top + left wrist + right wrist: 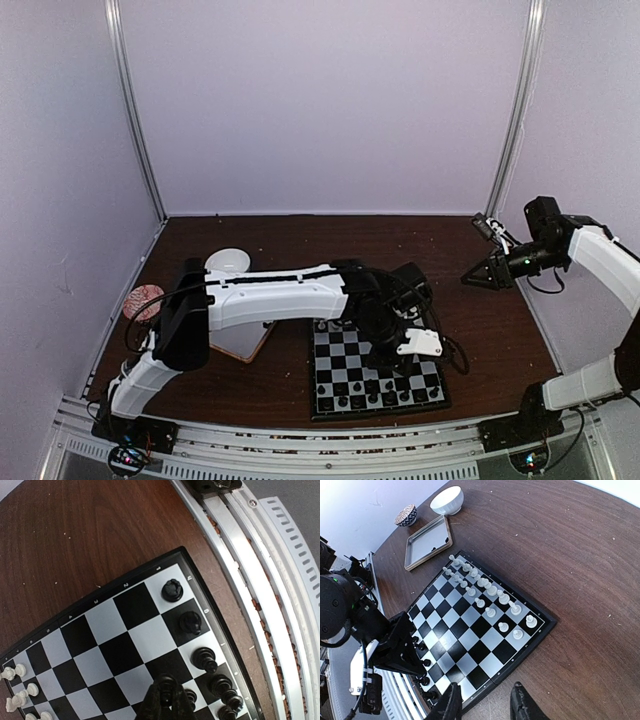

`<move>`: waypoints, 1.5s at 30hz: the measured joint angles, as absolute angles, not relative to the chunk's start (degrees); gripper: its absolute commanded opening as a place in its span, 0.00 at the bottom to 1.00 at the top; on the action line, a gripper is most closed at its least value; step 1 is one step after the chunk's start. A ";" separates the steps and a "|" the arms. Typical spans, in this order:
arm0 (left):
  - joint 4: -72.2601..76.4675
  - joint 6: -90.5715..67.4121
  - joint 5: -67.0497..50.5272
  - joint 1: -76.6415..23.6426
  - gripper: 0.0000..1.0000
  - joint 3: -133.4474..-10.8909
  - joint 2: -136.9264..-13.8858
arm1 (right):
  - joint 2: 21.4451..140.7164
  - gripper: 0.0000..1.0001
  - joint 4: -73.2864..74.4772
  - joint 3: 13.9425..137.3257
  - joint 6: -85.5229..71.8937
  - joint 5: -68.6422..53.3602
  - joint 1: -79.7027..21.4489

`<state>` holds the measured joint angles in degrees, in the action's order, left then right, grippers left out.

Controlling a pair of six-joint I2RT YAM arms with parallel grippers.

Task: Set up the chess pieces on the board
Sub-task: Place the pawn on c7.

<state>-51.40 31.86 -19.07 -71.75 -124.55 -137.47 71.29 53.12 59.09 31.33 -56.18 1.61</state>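
Far left of the board (480,625), the wooden-rimmed tray (427,542) still holds a couple of black pieces; left gripper (167,700) clamped on a black piece (167,684); right gripper (487,705) raised, parted, empty.

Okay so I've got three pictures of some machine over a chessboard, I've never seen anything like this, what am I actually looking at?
These are two white robot arms bolted to a brown table. One picture looks down from above and behind them; the other two come from small cameras on each wrist.

On the table lies a chessboard with white pieces along its far side and black pieces along the near edge. Beside it sit a shallow tray, a white bowl and a small patterned dish.

The left end effector is low over the board, shut on a black piece. The right end effector hangs off to the side, its fingers apart and empty.
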 measured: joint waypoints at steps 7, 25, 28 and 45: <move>-54.41 33.54 -19.20 -71.75 0.01 -128.81 -140.49 | 72.77 0.34 53.87 59.11 31.79 -56.95 1.61; -55.61 35.73 -20.60 -71.75 0.04 -129.97 -141.88 | 74.91 0.34 56.27 60.29 34.37 -58.17 1.61; -55.61 35.73 -20.62 -71.75 0.05 -130.34 -142.10 | 75.09 0.34 56.75 60.64 34.83 -58.30 1.61; -55.57 35.75 -21.30 -71.75 0.07 -131.15 -143.39 | 76.01 0.34 58.67 60.84 36.73 -59.02 1.61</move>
<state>-55.57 35.75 -21.30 -71.75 -131.15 -143.39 76.01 58.67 60.84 36.73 -59.02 1.61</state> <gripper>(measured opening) 0.064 0.339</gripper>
